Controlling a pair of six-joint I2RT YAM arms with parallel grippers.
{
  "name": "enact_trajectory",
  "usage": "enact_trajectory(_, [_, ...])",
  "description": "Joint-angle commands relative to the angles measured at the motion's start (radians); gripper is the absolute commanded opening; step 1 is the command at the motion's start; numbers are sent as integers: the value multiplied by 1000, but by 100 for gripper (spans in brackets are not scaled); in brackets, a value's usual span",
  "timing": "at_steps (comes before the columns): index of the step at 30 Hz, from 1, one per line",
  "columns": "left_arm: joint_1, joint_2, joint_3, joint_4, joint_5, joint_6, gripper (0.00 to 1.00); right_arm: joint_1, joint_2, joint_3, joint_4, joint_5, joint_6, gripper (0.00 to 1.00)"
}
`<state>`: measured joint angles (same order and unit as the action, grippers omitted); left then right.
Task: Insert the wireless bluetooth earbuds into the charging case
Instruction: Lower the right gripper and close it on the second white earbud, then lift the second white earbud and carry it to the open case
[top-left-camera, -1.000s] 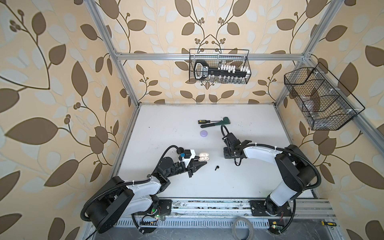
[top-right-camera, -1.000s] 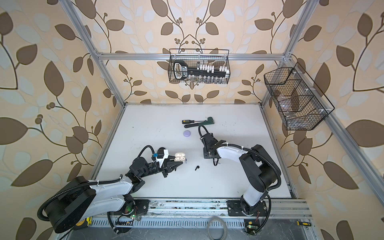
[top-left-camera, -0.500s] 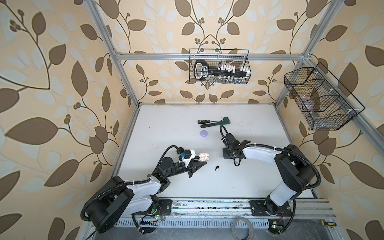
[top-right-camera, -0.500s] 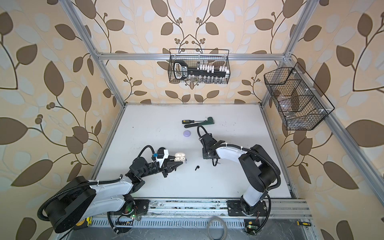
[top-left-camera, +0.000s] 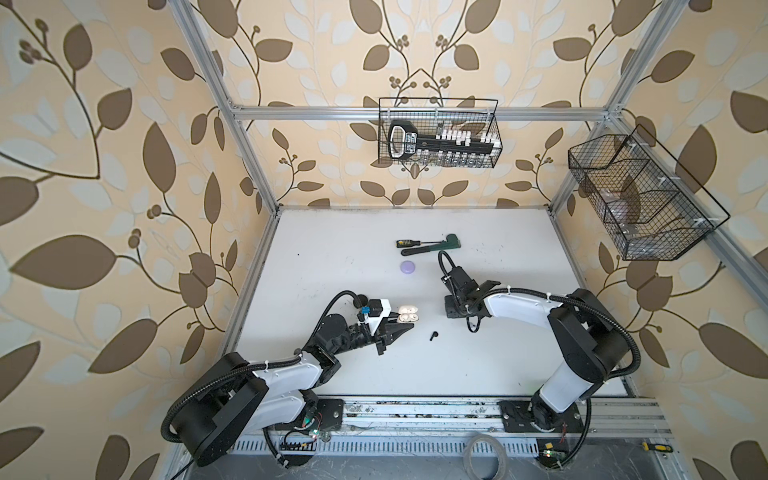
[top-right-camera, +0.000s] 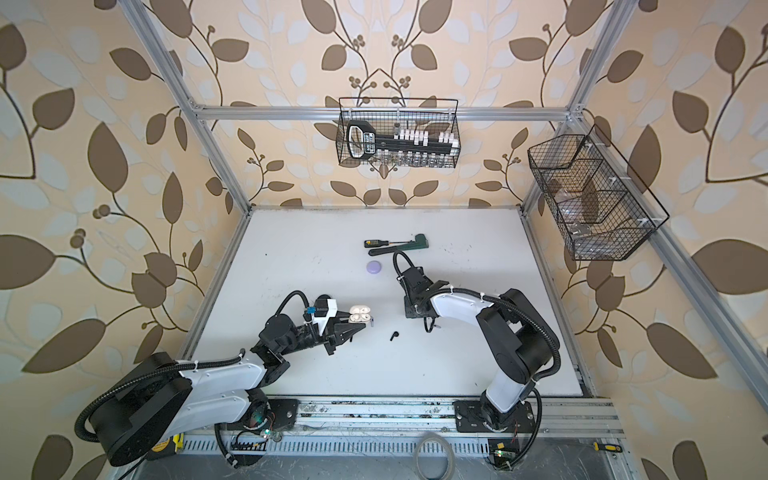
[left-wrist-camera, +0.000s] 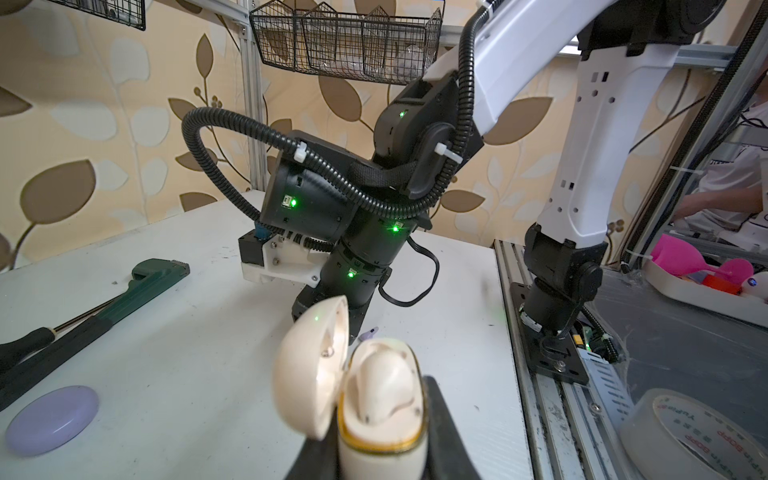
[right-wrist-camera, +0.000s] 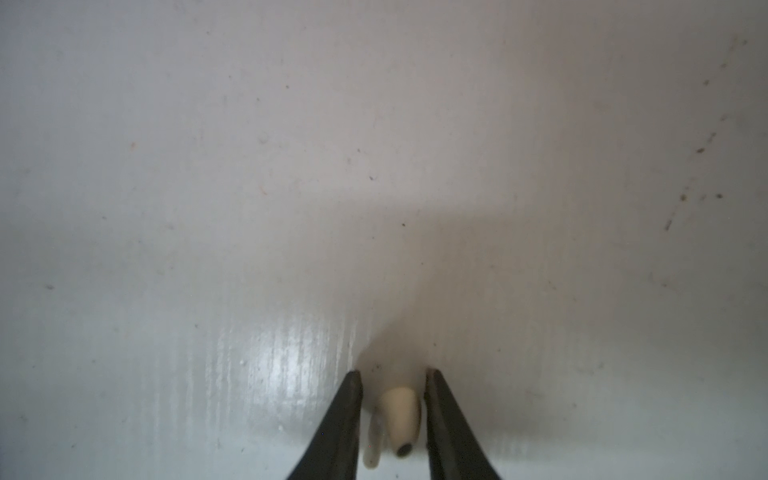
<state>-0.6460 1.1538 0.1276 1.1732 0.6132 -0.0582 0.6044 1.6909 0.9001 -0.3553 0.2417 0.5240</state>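
— What is the left hand (top-left-camera: 404, 321) doing?

— It is clamping the cream charging case (left-wrist-camera: 382, 409) between its fingers, with the lid (left-wrist-camera: 311, 365) hanging open to one side of the base.

— And the right hand (right-wrist-camera: 392, 374)?

— It is pointing down at the counter (right-wrist-camera: 291, 187). Its fingers are standing narrowly apart, and a cream earbud (right-wrist-camera: 401, 415) is lying flat between them. I cannot tell whether they are pinching it or only flanking it.

— Is anything lying close to that hand?

— What looks like a pale lavender earbud (left-wrist-camera: 371, 332) is lying just beside it on the counter, in the left wrist view.

— And further out?

— A black earbud (top-left-camera: 433, 335) is lying between the two hands, apart from both, a little past the left hand's fingertips. Out beyond both hands, toward the back wall, a closed lavender case (top-left-camera: 407, 267) is sitting. Farther still, a green wrench (top-left-camera: 452, 241) and a screwdriver (top-left-camera: 402, 242) are lying close together.
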Motion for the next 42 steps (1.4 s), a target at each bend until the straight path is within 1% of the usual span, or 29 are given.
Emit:
enact_trajectory(1, [5,-6,28,46,19,11,0,11,27,2,-49,13,12,29])
enact_trajectory(5, [6,-6,27,46,19,11,0,17,21,-7,-53,26,19,31])
enact_trajectory(11, [6,-10,27,42,18,12,0,19,18,-15,-48,30,19,31])
enact_trajectory(13, [6,-9,27,40,20,12,0,19,25,-13,-48,27,17,31])
enact_trajectory(18, [6,-12,27,40,20,13,0,26,37,-10,-47,26,19,26])
enact_trajectory(24, [6,-16,27,34,17,16,0,33,20,-24,-48,33,25,25])
enact_trajectory(28, [6,-14,27,34,17,15,0,32,13,-31,-49,38,25,29])
enact_trajectory(30, [6,-16,27,35,17,15,0,34,16,-30,-50,38,25,29])
enact_trajectory(37, [6,-19,26,31,16,17,0,34,15,-36,-47,30,28,26])
enact_trajectory(42, [6,-22,25,30,17,18,0,34,10,-50,-43,21,33,25])
